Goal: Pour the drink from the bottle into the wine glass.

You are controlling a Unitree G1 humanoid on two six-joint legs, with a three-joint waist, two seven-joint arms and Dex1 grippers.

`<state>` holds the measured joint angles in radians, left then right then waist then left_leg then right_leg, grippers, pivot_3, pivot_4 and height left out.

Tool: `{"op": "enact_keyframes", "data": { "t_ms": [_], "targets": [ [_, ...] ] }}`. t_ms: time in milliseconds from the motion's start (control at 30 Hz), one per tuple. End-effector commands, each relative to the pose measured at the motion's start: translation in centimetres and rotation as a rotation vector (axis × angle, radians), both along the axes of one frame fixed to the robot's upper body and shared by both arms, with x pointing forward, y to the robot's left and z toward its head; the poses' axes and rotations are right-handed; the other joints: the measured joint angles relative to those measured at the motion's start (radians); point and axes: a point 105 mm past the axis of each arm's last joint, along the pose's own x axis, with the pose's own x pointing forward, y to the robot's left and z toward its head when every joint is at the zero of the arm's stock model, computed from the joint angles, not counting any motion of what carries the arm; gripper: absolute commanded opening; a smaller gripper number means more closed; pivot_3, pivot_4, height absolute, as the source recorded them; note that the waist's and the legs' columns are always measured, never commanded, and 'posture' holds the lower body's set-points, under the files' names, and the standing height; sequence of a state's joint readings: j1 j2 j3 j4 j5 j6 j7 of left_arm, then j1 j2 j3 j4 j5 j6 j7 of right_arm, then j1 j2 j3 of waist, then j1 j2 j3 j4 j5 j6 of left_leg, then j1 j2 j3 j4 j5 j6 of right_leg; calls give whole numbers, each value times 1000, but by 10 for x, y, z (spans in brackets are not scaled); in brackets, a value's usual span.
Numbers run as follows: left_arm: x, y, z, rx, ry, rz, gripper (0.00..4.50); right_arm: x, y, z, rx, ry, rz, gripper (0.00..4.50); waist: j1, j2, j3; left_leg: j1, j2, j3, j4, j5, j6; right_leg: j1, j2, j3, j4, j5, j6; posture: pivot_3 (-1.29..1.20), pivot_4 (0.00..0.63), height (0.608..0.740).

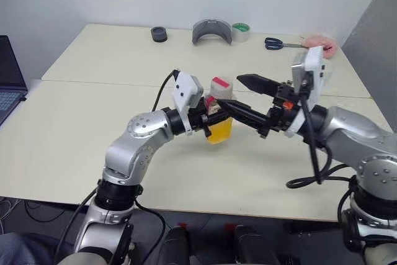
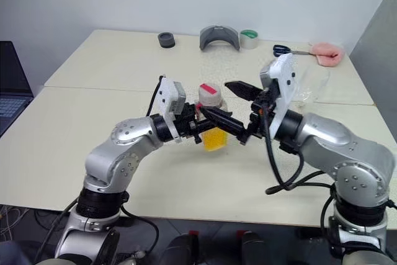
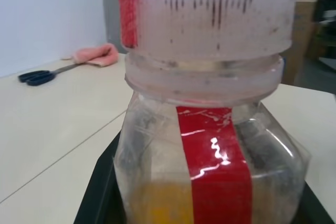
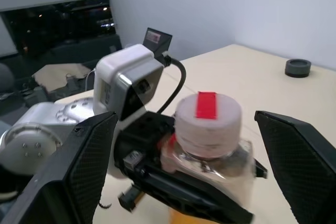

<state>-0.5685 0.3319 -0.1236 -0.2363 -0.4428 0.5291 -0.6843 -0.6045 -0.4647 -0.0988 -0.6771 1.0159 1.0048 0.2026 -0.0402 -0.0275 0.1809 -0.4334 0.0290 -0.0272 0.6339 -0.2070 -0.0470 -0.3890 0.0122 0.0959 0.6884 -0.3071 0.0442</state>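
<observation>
I'm working in an office or lab: pale tables (image 1: 93, 147), laptop (image 1: 9, 79) at far left, scissors (image 1: 276, 43) and tape (image 1: 240, 31) along the top

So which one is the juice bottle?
Look at the middle of the big cream table, where the two robot arms meet. The left pincer is shut on a small clear plastic bottle: red stripe, pinkish-white cap, orange juice inside.

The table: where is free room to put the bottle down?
The table is bare in front of the left gripper, which holds the bottle, and toward the laptop. Its far edge is crowded: black ring, grey holder, tape roll, scissors, pink cloth.
</observation>
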Motion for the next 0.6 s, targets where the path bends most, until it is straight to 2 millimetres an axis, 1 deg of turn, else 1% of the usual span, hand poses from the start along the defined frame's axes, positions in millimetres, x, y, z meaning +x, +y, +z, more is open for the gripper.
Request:
{"op": "enact_keyframes", "data": {
  "t_ms": [33,133,367,500,600],
  "targets": [
    [1,-12,21,-42,-96,17,1744,12,-1,15,28,-97,-118,4457,1,0,0,0,0,0,0,0,0,0,0,0,0,0,0,0,150,740],
    [1,-16,23,-58,-97,12,1744,19,0,18,28,-120,-153,4457,1,0,0,0,0,0,0,0,0,0,0,0,0,0,0,0,150,740],
    [0,-17,24,-61,-93,7,1744,26,-2,15,9,-132,-180,4457,1,0,0,0,0,0,-1,0,0,0,0,0,0,0,0,0,150,740],
    [0,-17,25,-69,-88,2,1744,26,-8,13,-1,-130,-189,4457,1,0,0,0,0,0,-1,0,0,0,0,0,0,0,0,0,150,740],
    [-1,-17,26,-75,-82,-7,1744,28,-17,12,-14,-130,-206,4457,1,0,0,0,0,0,-1,0,0,0,0,0,0,0,0,0,150,740]
  ]
}}
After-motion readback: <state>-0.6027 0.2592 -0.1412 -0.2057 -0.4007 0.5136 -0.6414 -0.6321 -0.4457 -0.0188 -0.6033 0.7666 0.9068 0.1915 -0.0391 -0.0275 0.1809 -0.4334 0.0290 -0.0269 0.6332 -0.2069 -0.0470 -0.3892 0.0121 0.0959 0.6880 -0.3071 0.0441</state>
